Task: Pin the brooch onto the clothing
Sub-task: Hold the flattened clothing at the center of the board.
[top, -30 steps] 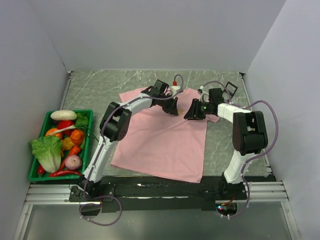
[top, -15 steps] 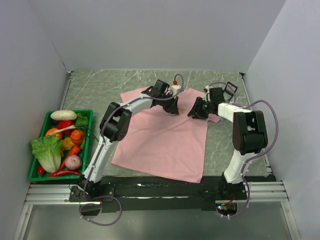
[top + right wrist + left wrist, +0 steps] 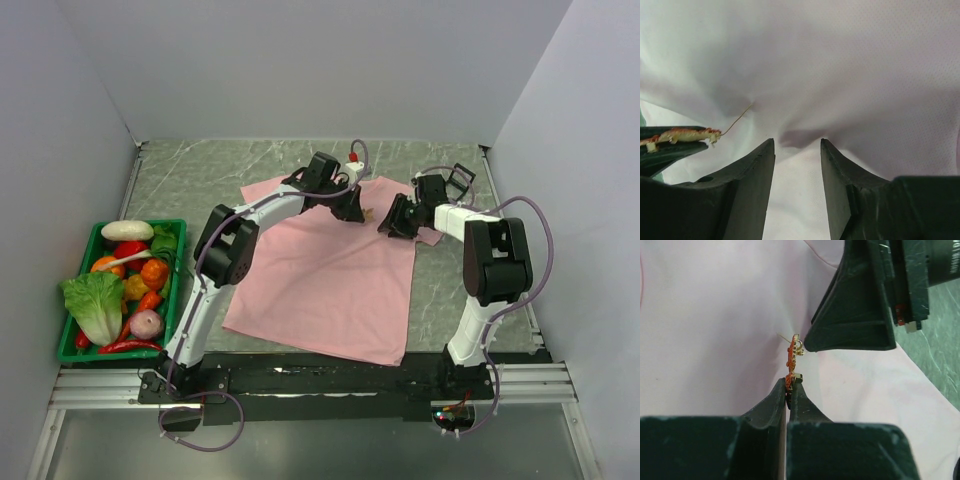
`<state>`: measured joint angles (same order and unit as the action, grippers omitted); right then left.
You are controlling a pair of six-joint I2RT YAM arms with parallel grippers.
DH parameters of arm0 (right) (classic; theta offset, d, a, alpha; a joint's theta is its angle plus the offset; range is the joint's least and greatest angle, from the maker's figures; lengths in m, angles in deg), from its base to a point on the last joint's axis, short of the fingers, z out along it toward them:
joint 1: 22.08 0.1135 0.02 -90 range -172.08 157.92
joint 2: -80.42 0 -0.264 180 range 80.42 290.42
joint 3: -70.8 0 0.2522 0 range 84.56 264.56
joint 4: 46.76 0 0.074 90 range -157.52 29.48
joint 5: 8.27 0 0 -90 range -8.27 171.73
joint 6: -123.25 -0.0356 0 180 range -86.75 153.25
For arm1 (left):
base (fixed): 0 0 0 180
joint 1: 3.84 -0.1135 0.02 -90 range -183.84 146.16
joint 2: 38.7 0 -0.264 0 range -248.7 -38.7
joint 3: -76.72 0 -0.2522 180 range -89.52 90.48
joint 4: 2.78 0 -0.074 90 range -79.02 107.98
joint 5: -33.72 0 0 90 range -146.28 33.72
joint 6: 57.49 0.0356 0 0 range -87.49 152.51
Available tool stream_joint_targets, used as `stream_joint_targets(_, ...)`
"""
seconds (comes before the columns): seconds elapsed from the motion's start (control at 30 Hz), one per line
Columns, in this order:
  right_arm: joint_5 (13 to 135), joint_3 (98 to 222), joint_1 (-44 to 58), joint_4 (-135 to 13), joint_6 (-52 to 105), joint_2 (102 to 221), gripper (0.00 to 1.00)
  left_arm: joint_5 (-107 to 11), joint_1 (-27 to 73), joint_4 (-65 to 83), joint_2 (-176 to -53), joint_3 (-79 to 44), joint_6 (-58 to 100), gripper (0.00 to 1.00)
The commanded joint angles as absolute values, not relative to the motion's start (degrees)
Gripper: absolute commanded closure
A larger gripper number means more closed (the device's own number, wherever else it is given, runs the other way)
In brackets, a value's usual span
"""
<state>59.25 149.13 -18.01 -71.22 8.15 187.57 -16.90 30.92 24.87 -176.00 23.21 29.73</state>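
Note:
The pink T-shirt [image 3: 320,280] lies flat on the table and fills both wrist views [image 3: 715,315] [image 3: 840,60]. My left gripper [image 3: 355,212] [image 3: 790,382] is shut on the tiny orange-red brooch [image 3: 792,357], held edge-on just above the fabric near the collar. Its gold pin wire [image 3: 737,120] points at a raised fold of the shirt, and the brooch also shows in the right wrist view [image 3: 682,135]. My right gripper [image 3: 388,225] [image 3: 797,145] is open, its fingers pressed against the fabric either side of the fold, close to the brooch.
A green basket [image 3: 95,232] of toy vegetables and fruit stands at the left of the table. Grey walls close in on the left, back and right. The marbled tabletop [image 3: 200,180] shows around the shirt.
My right gripper has moved lower and slightly right along the shirt toward the collar. My left gripper has shifted right toward it with the brooch.

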Motion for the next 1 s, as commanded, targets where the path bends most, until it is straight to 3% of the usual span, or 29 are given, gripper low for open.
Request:
stream_joint_targets(0.0, 61.07, 151.18, -18.3, -70.46, 6.71, 188.7, 0.51, -12.16, 31.23, 22.93, -173.26, 23.95, 29.17, 0.99)
stream_joint_targets(0.57, 63.54, 153.64, -18.3, -72.74, 3.98, 189.93, 0.5, -8.64, 31.14, 17.31, -168.7, 18.24, 29.79, 0.99)
stream_joint_targets(0.97, 63.19, 154.08, -18.74, -72.48, 3.81, 190.19, 0.55, -12.68, 30.97, 21.88, -170.09, 22.01, 30.67, 0.99)
